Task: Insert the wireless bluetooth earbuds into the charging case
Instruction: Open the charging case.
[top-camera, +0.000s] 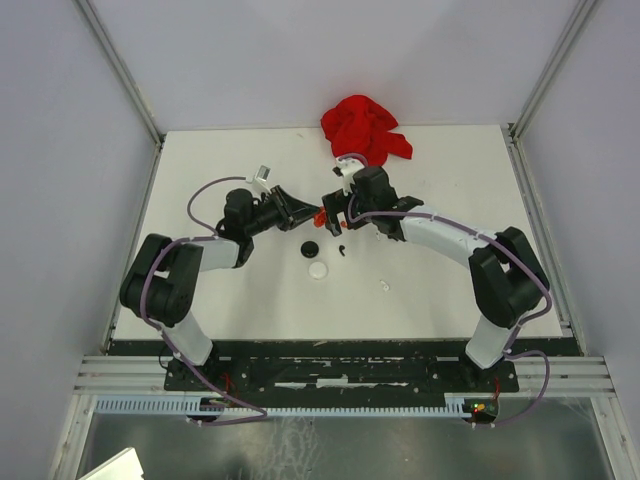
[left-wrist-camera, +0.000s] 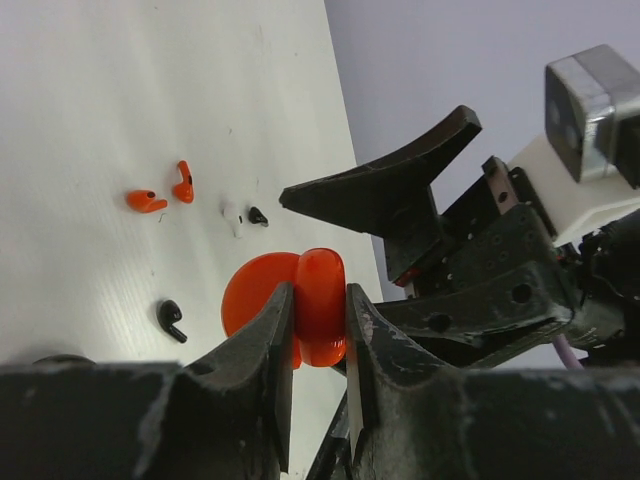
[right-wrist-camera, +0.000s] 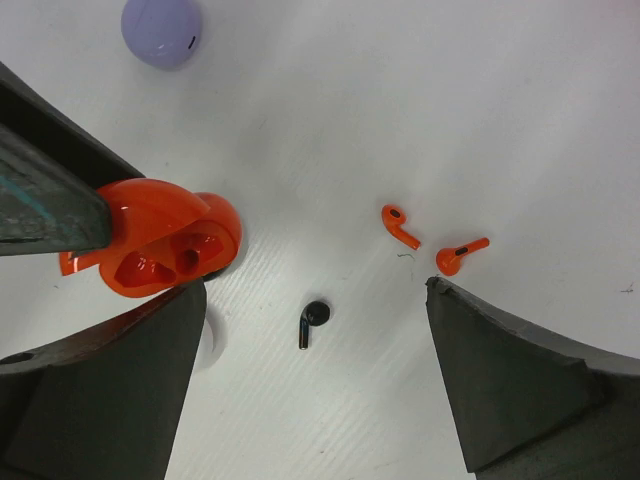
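red cloth: crumpled, at far edge | table: white

We look down from high behind the arm bases, the red-orange case mid-scene. Both wrist views sit close against that case (from opposite sides), sharing it and the red-orange earbuds near it.

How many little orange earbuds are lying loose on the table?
2. One orange earbud lies beside the second orange earbud, close together but apart, near the black earbud. More may be hidden.
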